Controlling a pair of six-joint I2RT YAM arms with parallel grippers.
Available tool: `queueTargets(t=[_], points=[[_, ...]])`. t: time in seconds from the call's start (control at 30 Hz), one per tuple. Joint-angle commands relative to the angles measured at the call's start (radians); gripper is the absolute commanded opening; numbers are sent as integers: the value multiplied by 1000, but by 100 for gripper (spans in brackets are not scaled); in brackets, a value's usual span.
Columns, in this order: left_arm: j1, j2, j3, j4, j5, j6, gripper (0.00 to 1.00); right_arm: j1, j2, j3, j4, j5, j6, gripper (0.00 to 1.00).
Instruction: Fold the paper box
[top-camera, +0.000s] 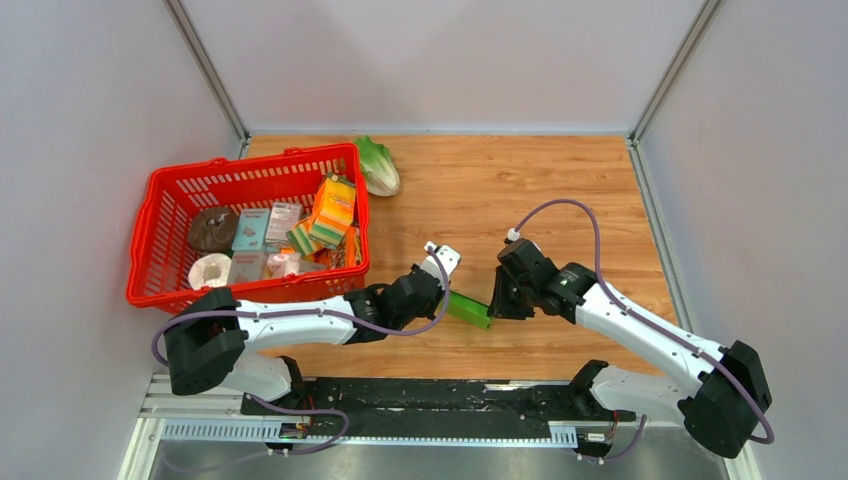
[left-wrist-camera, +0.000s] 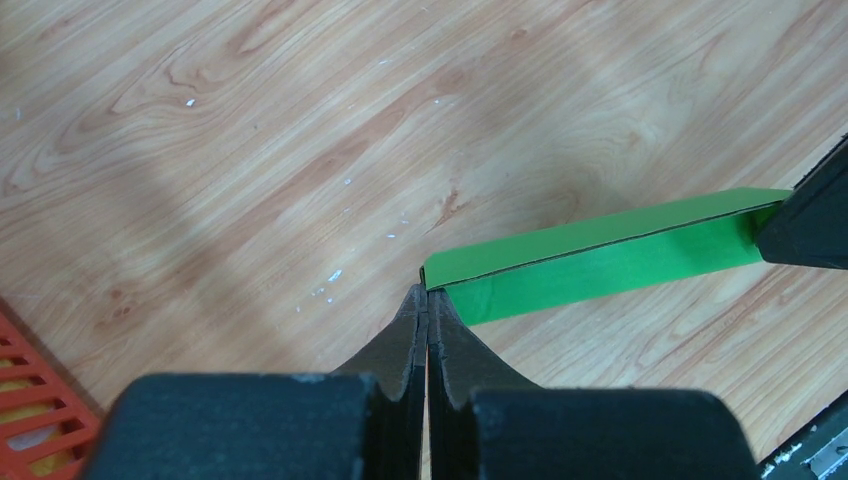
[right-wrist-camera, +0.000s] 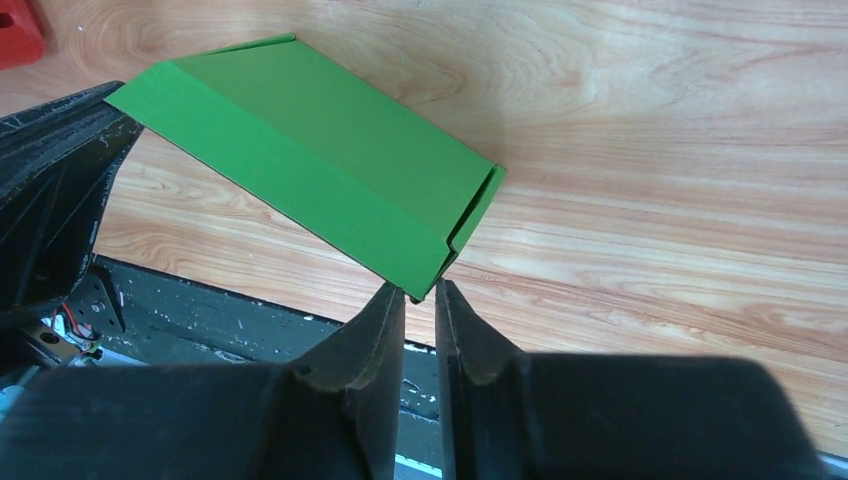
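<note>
Black mounting rail (top-camera: 400, 405) and both arm bases sit at the near edge, wooden table (top-camera: 580, 190) beyond. Far left stands a red basket (top-camera: 150, 235) packed with groceries: an orange carton (top-camera: 334, 205) upright against its right wall, a white paper roll (top-camera: 210, 271), a brown round item and small packets. Lettuce (top-camera: 378, 165) lies on the table just beyond the basket's far right corner. None of it is close to the work area, and nothing stands between the two arms except the paper box (top-camera: 468, 309). That box, bright green and opened up into a long hollow shape, lies near the front middle of the table, well apart from the basket, spanning the gap between the arms. Left pincer (top-camera: 446, 292) is clamped shut on the box's left end; in the left wrist view its fingers (left-wrist-camera: 410, 330) are pressed together with the box corner right at the tips. Right pincer (top-camera: 494, 306) grips the opposite end, jaws nearly closed with a box corner nipped between the tips in the right wrist view. Box (right-wrist-camera: 320, 180) runs tilted away from those tips. Box looks lifted off the wood, with a soft shadow beneath it. Purple cables loop off both arms.
</note>
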Motion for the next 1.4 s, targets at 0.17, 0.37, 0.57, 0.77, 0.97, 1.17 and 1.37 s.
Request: queueTargets(t=[0.17,0.37,0.57,0.77,0.97,1.17,1.37], points=[[-7,14,23,-6,12,2,0,-1,12,31,-29,53,-44,14],[-7,17,23,-6,12,1,0,2,12,38,-53,67,-56,10],[-7,27,26,-4,15,-4,0,-1,-15,31,-9,-16,-19,43],[-9,18,20,-15,-9,-16,0,-52,-167,-56,37,-76,262,69],[-15,23,40,-45,-45,-37,0,-90,-259,-216,247,-231,589,96],[-33,23,46,-65,-109,-70,0,-89,-319,-348,436,-257,872,100],[-47,41,83,-140,-164,-119,0,-89,-324,-416,532,-180,1041,100]])
